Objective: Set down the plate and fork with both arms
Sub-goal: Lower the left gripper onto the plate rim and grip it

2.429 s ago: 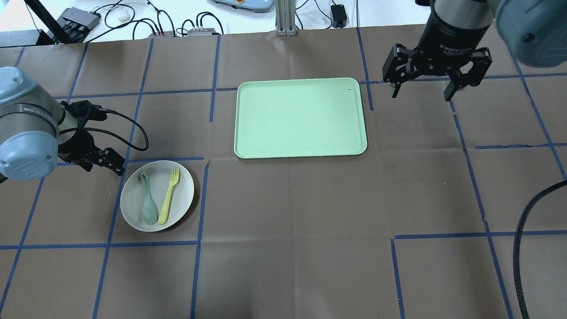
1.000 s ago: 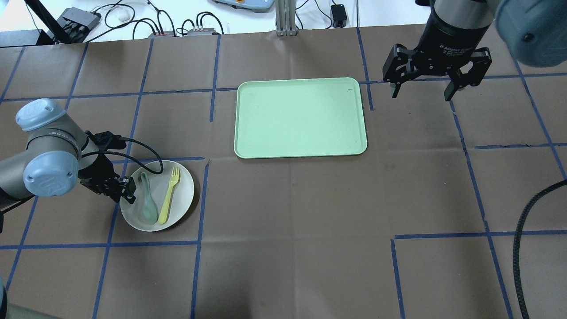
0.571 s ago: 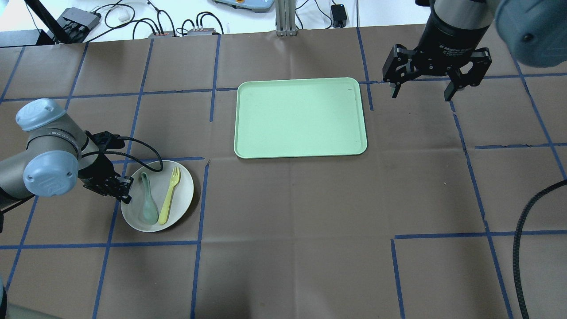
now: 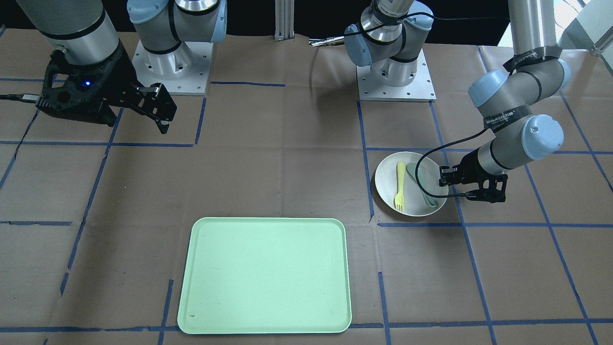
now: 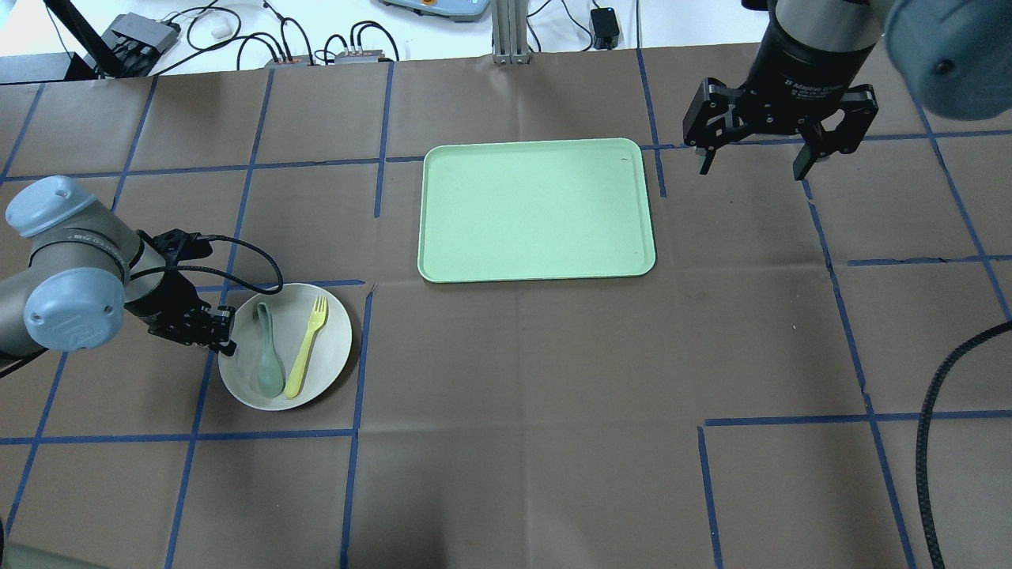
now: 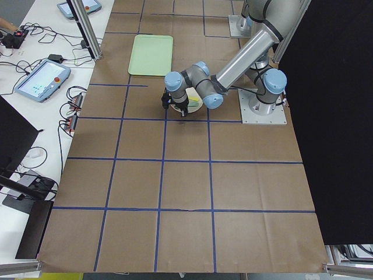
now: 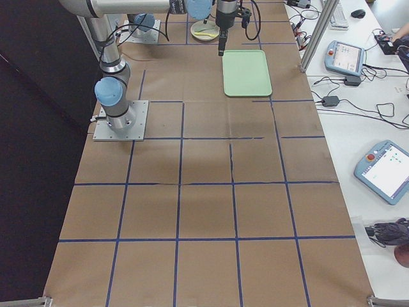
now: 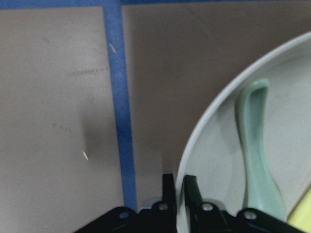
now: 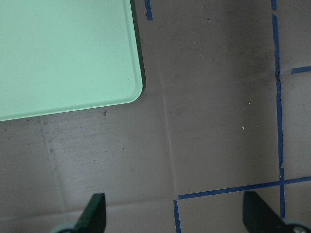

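The round off-white plate (image 5: 328,336) lies at the table's left, with the pale-yellow fork (image 5: 304,349) and a teal spoon (image 5: 267,363) lying on it. My left gripper (image 5: 225,332) is shut on the plate's left rim. In the left wrist view the two fingers pinch the rim (image 8: 209,126) at my gripper (image 8: 178,187), beside the spoon (image 8: 257,155). The front view shows the same grip (image 4: 443,184) on the plate (image 4: 385,179). My right gripper (image 5: 755,162) is open and empty, hovering to the right of the tray's far corner.
The light-green rectangular tray (image 5: 536,209) lies at the table's middle, towards the far side, with nothing on it. Its corner shows in the right wrist view (image 9: 73,58). Cables and boxes lie beyond the far edge. A black cable (image 5: 929,427) hangs at the right.
My left arm came down to the plate's left edge and its gripper shut on the rim. The plate shifted slightly to the right and away. The right arm has not moved.
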